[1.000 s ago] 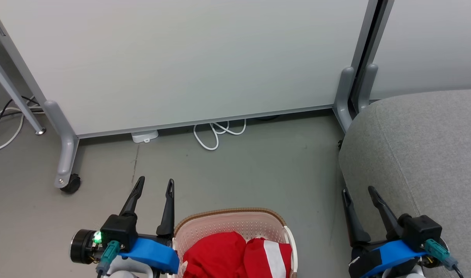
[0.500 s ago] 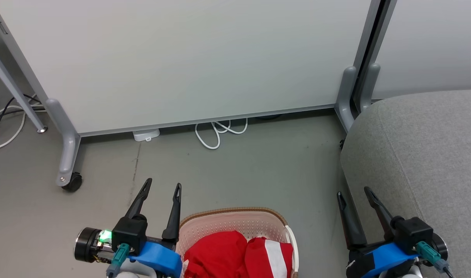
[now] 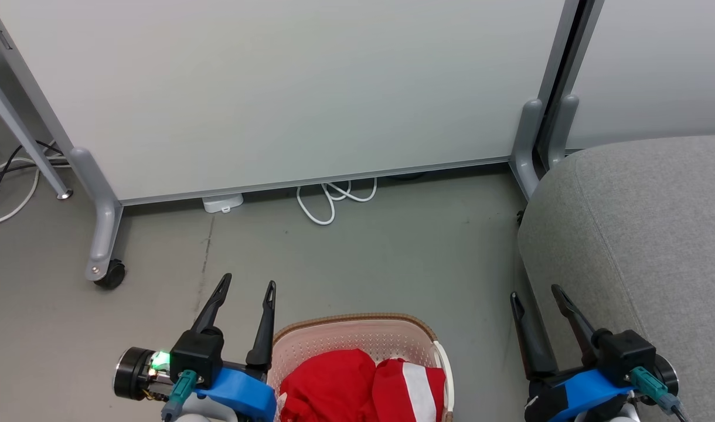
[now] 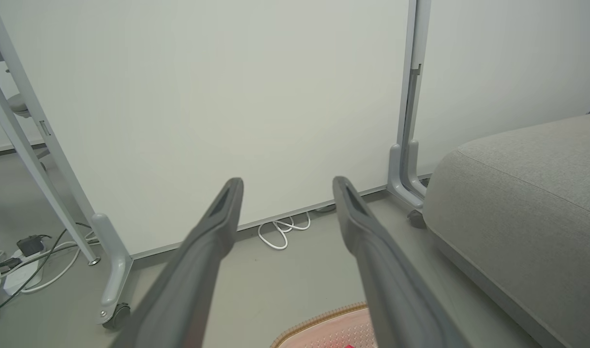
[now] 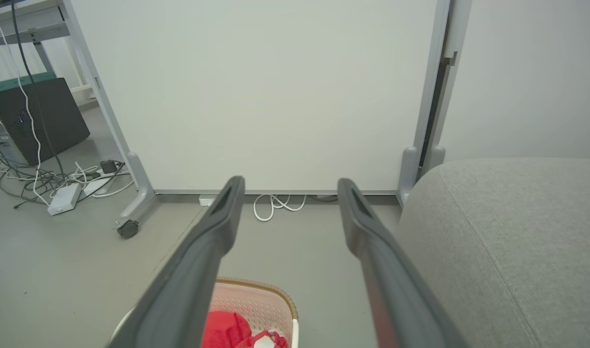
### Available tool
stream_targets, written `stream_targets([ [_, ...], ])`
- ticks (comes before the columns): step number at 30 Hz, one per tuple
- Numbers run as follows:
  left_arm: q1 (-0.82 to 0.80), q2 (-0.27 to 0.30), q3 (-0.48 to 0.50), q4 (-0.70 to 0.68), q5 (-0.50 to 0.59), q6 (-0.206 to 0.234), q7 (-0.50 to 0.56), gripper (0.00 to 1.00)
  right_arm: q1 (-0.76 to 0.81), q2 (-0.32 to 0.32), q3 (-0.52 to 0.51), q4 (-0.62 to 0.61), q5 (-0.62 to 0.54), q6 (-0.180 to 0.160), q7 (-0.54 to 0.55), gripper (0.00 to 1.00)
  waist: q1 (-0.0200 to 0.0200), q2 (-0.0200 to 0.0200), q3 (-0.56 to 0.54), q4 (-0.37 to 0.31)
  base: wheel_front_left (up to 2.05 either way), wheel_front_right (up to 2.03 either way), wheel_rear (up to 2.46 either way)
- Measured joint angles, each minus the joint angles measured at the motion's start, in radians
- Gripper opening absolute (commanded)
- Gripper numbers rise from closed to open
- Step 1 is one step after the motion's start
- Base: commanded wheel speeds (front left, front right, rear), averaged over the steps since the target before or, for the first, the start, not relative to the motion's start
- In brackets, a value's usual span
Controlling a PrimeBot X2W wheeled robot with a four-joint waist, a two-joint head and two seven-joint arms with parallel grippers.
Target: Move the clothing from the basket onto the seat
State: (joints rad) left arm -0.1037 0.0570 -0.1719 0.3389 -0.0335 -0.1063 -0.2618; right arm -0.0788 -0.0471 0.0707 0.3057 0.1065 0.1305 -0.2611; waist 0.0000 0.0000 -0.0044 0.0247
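Observation:
The cream basket with a brown rim stands on the floor at the bottom centre of the head view, and its rim also shows as basket and basket. Inside lies the clothing: a plain red garment and a red one with a white stripe, seen too as red clothing. The grey seat rises at the right, seat, seat. My left gripper hangs open just left of the basket. My right gripper is open between basket and seat.
A white partition panel on grey castor feet blocks the far side. A coiled white cable lies under it. More cables and a power strip sit at the far left. Bare grey floor stretches ahead of the basket.
The head camera shifted slightly. Both grippers moved a little inward and toward the basket during the first half second, then held still. Both stayed open.

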Motion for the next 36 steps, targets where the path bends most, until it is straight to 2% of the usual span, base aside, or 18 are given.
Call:
stream_targets([
  [10, -0.011, 0.0, -0.001, 0.014, 0.008, -0.003, 0.0, 1.0, -0.002, 0.0, 0.005, 0.001, 0.002, 0.0, 0.0, 1.0, 0.0, 0.0, 0.009, -0.006, 0.0, 0.0, 0.0],
  [16, -0.057, 0.011, -0.042, 0.068, 0.009, -0.015, -0.001, 1.0, -0.018, 0.0, 0.016, 0.002, 0.002, 0.0, 0.0, 1.0, 0.0, 0.0, 0.027, -0.023, 0.0, 0.0, 0.0],
  [24, -0.184, 0.059, -0.137, 0.193, 0.008, -0.023, -0.001, 1.0, -0.077, -0.001, 0.026, -0.01, 0.0, 0.0, 0.0, 1.0, 0.0, 0.0, 0.114, -0.062, 0.0, 0.0, 0.0],
  [36, -0.41, 0.157, -0.362, 0.415, -0.059, -0.023, -0.001, 1.0, -0.203, -0.001, 0.05, -0.039, 0.02, 0.0, 0.0, 1.0, 0.0001, 0.0, 0.318, -0.148, 0.0, 0.0, 0.0],
])
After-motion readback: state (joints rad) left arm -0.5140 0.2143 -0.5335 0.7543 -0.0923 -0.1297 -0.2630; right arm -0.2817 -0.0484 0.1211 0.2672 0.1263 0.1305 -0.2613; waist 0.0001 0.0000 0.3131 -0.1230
